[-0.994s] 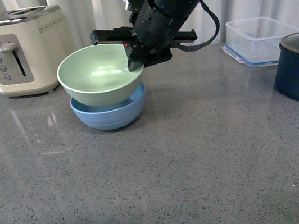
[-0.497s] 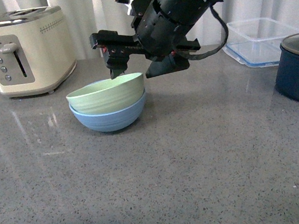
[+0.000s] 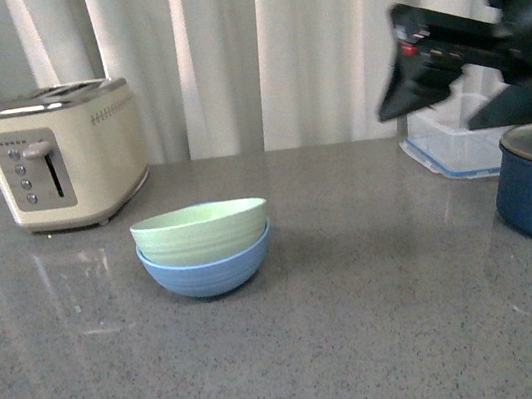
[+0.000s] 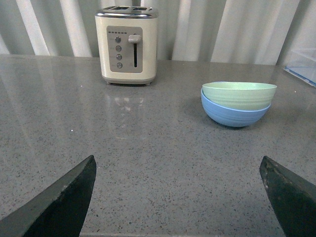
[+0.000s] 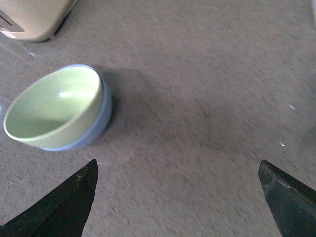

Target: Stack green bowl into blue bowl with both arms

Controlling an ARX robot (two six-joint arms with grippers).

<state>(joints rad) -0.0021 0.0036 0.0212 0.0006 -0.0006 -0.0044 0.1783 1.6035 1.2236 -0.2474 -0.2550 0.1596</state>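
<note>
Front view: green bowl (image 3: 201,232) now sits nested in blue bowl (image 3: 208,267); right gripper (image 3: 428,72) has released and withdrawn, jaws wide, left likewise. Stack appears complete.

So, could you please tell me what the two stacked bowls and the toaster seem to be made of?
The green bowl and the blue bowl look like matte plastic or a fibre composite: dull, even colour, faint moulded ridges on the blue one and only a soft highlight inside the green one. The toaster seems to have a cream plastic or painted body, slightly glossy, with a shiny metal top; which one is unclear.
</note>
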